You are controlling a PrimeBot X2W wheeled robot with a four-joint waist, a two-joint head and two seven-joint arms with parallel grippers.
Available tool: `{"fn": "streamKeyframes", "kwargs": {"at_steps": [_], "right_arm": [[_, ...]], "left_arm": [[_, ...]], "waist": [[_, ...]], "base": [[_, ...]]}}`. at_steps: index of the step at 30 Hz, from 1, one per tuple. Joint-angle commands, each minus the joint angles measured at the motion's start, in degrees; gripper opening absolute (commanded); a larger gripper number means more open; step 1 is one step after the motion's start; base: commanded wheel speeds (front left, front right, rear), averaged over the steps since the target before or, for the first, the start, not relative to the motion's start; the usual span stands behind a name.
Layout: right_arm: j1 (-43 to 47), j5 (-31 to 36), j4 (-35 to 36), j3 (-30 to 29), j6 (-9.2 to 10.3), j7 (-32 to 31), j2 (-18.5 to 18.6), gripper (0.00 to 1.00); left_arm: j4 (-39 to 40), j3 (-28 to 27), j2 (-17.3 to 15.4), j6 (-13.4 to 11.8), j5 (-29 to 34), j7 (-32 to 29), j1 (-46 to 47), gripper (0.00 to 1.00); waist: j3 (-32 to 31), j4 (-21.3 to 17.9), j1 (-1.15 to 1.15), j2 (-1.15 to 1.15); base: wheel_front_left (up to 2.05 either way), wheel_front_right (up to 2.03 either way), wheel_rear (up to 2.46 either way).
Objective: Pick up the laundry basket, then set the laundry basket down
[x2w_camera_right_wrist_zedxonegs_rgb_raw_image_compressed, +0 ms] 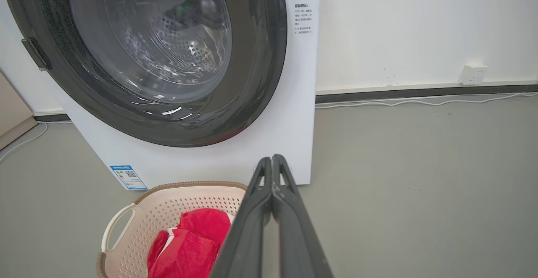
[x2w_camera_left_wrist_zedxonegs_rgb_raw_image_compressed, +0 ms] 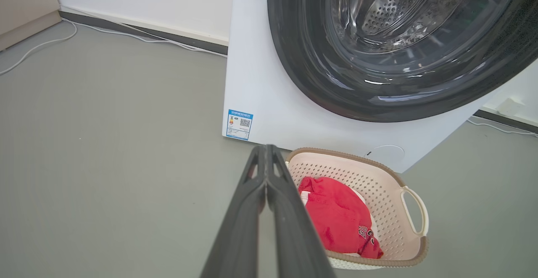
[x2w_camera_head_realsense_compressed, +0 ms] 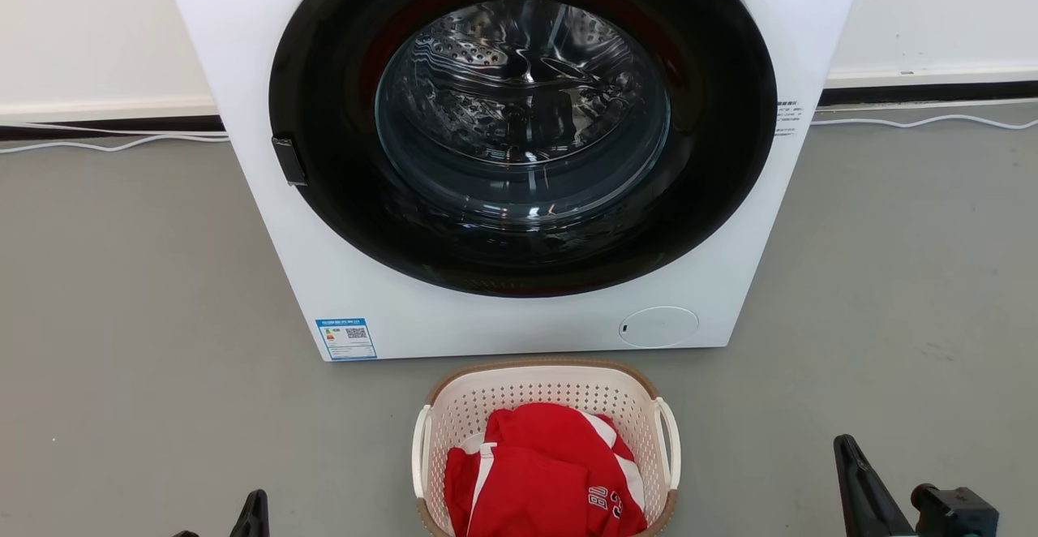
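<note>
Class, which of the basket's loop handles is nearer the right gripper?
The right handle of the laundry basket; the left handle sits toward the left gripper.

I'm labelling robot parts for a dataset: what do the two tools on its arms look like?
The left tool and right tool look alike: two long, matte dark-grey fingers, broad at the base, tapering to slim tips, with narrow slots near the tips.

Basket (x2w_camera_head_realsense_compressed: 519, 395) on grey floor (x2w_camera_head_realsense_compressed: 146, 318) between left gripper (x2w_camera_head_realsense_compressed: 256, 513) and right gripper (x2w_camera_head_realsense_compressed: 851, 464), well apart from each, red garment (x2w_camera_head_realsense_compressed: 543, 472) inside it, white washer (x2w_camera_head_realsense_compressed: 519, 322) just beyond the basket, ahead of both grippers' fingertips, round dark glass door facing them
</note>
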State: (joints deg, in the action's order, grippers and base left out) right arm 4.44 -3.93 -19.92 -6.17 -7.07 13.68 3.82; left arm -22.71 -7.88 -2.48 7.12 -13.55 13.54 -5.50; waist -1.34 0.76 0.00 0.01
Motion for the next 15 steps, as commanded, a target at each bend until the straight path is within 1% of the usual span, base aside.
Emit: {"fn": "streamKeyframes", "kwargs": {"at_steps": [1,3,6,15], "right_arm": [[-1.83,-1.73,1.07,-0.48,-0.02,-0.44,0.5,0.0],[-1.88,-3.23,1.23,-0.43,-0.03,-0.75,0.48,0.0],[-2.02,-5.44,1.41,-0.32,-0.04,-1.15,0.44,0.0],[-2.6,-12.0,1.92,-0.16,-0.07,-2.48,0.33,0.0]], "left_arm": [[1.34,-0.31,-0.72,0.03,-1.44,-0.22,1.56,0.0],[1.53,-0.24,-0.72,0.03,-2.76,-0.53,1.64,0.0],[1.76,-0.11,-0.71,0.04,-4.73,-0.95,1.83,0.0],[2.41,0.14,-0.68,0.07,-10.58,-2.33,2.54,0.0]], "waist": [[-0.03,-0.01,0.11,-0.01],[-0.05,-0.02,0.11,-0.01],[0.08,-0.04,0.01,-0.01],[0.24,-0.1,0.0,-0.01]], "base": [[0.0,0.0,0.0],[0.0,0.0,0.0],[0.0,0.0,0.0],[0.0,0.0,0.0]]}}
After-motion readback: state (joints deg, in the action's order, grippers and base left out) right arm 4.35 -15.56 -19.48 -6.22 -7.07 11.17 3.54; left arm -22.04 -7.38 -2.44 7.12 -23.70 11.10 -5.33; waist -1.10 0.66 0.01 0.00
